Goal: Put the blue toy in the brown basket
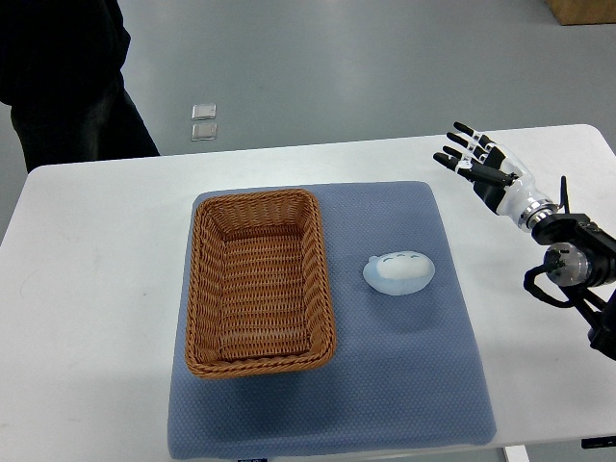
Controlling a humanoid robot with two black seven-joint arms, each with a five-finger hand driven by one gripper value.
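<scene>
A pale blue plush toy [398,271] lies on the blue-grey mat [404,385], just right of the brown wicker basket [204,289]. The basket is empty and sits on the mat's left half. My right hand [472,154] hovers over the white table to the upper right of the toy, well apart from it, fingers spread and holding nothing. My left arm is not in view.
The white table [96,289] carries the mat. A person in dark clothes [67,77] stands beyond the table's far left corner. Two small clear squares [203,122] lie on the grey floor behind the table. A cardboard box [582,10] shows at the top right.
</scene>
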